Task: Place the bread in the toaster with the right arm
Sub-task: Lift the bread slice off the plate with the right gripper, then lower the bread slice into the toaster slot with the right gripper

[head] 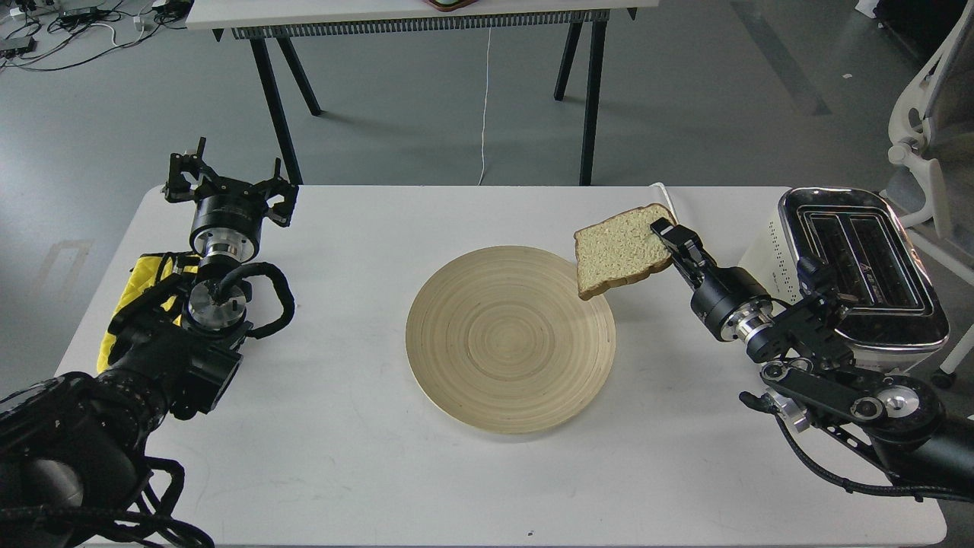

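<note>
Here the white desk [342, 472] carries everything, with the round wooden plate [510, 339] at its centre. The toaster [864, 266] stands at about three o'clock from the plate, at the desk's right edge, its two black slots facing up and seemingly empty. The right arm [806, 342] is seen reaching in from four o'clock, partly across the toaster's front. The bread [622, 250] is held clear of the plate, over its rim at about one o'clock, tilted and well short of the slots.

The step in hand is judged to be the carry toward the toaster. It would be done well if the slice were turned on edge, lined up with a slot's long axis, and lowered straight before being let go; a skewed slice could catch on the chrome rim.

The right gripper [663, 237] has its fingers clamped on the slice's right edge. The left gripper [228, 186], at ten o'clock, has its fingers spread apart, holding and touching nothing.
</note>
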### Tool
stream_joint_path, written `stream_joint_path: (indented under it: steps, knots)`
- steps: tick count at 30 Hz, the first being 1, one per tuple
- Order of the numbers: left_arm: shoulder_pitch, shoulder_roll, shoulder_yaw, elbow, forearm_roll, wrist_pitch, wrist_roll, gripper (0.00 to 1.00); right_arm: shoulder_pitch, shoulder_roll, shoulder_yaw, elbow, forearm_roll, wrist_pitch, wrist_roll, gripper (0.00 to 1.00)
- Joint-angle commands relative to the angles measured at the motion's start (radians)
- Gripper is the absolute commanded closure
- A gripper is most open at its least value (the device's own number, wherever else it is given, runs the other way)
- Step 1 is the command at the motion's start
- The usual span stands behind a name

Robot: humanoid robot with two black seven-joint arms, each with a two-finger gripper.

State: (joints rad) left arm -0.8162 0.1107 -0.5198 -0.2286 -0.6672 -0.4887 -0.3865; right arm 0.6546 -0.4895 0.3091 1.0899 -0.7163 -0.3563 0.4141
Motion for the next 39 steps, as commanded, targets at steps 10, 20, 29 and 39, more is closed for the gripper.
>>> stream_joint_path:
  steps: [10, 20, 29, 39]
  knots:
    - [0.0, 0.0, 0.0, 0.0, 0.0, 0.0, 0.0, 0.0, 0.056, -0.512, 0.096, 0.235, 0.003, 0.002, -0.005, 1.0]
    - [0.0, 0.0, 0.0, 0.0, 0.0, 0.0, 0.0, 0.0, 0.04, -0.86, -0.017, 0.289, -0.038, 0.002, 0.003, 1.0]
    - [0.0, 0.0, 0.0, 0.0, 0.0, 0.0, 0.0, 0.0, 0.039, -0.845, -0.151, 0.285, -0.08, -0.009, 0.005, 1.0]
    - [0.0, 0.0, 0.0, 0.0, 0.0, 0.0, 0.0, 0.0, 0.031, -0.793, -0.154, 0.283, -0.08, -0.009, 0.003, 0.99]
